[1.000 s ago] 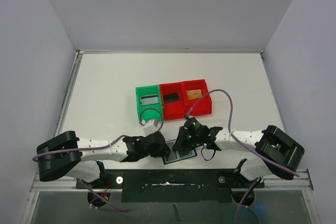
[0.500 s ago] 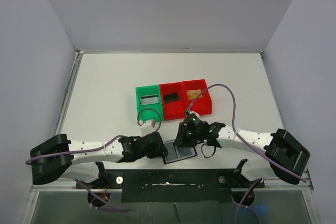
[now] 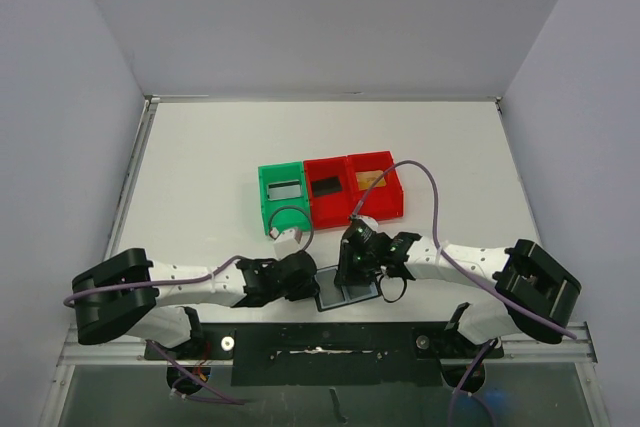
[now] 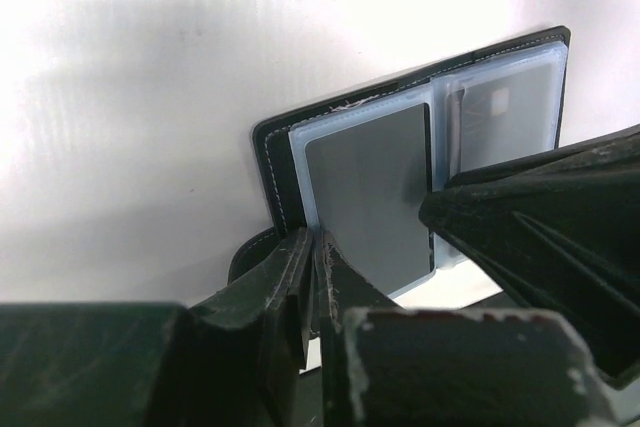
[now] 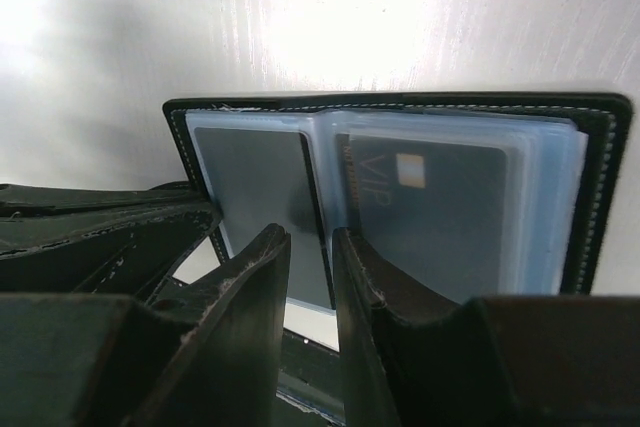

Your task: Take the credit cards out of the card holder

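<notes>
The card holder (image 3: pixel 350 296) lies open near the table's front edge, its blue-grey pockets up. In the right wrist view a grey credit card (image 5: pixel 440 207) marked VIP sits in the right pocket of the card holder (image 5: pixel 600 187), and a darker card (image 5: pixel 255 182) in the left one. My left gripper (image 3: pixel 318 283) is shut beside the left edge of the card holder (image 4: pixel 278 167); its fingers (image 4: pixel 300 267) meet beside the closure tab (image 4: pixel 245 259). My right gripper (image 3: pixel 350 274) hangs over the fold, its jaws a narrow gap apart (image 5: pixel 310 239) with nothing between them.
Behind the arms stands a row of bins: a green bin (image 3: pixel 263 199) with a greyish card (image 3: pixel 285 189), a red bin (image 3: pixel 328 213) with a black card (image 3: pixel 327 186), and another red bin (image 3: pixel 386 208) with a tan card (image 3: pixel 371 180). The black front rail (image 3: pixel 320 349) runs just below the card holder.
My left gripper closed beside the card holder's edge. My right gripper's jaws parted slightly and it shifted a little right over the fold.
</notes>
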### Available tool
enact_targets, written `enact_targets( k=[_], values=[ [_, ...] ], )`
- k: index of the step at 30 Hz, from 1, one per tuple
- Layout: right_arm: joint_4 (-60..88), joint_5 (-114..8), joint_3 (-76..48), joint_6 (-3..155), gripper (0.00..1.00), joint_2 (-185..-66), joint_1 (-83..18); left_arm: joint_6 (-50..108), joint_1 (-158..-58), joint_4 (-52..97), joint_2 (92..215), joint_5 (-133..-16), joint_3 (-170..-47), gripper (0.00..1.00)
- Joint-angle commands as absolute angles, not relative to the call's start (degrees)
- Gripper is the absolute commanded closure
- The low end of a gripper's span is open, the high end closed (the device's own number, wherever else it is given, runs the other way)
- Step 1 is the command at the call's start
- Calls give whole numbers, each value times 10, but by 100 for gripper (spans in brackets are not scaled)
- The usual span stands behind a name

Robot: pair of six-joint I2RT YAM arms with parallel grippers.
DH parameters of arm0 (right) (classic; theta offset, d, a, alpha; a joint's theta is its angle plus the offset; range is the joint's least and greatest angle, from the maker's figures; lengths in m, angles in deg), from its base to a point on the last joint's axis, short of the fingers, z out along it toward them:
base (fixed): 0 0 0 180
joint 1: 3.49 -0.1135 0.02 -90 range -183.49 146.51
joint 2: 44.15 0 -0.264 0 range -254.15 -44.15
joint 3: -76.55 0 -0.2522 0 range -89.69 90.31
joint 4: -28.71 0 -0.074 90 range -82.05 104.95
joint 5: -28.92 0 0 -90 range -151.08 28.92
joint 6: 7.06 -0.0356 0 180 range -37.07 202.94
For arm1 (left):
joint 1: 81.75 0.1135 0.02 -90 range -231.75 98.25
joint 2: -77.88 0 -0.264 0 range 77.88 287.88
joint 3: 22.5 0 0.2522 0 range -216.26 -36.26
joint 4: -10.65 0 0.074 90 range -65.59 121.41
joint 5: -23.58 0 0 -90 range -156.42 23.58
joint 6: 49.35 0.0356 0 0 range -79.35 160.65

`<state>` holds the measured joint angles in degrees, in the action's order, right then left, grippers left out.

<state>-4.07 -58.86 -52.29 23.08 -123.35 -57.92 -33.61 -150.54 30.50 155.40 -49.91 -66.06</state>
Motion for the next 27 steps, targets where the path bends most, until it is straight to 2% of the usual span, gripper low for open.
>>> enact_targets(
  k=[1,9,14,16,24,27],
  values=[
    [-36,-599,-525,224,73,-1232,-583,-327,-1507,307,1605,-507,-665,95],
    [5,-584,-555,212,73,-1219,-579,-333,-1509,308,1647,-511,-667,100],
    [-12,-597,-534,227,72,-1179,-579,-333,-1511,327,1628,-499,-676,99],
    [-40,-616,-521,229,72,-1163,-579,-330,-1512,345,1608,-489,-687,96],
    [-91,-658,-523,227,70,-1129,-567,-291,-1513,340,1528,-471,-712,71],
    [-75,-645,-537,225,70,-1133,-564,-281,-1512,303,1517,-479,-701,70]
  ],
)
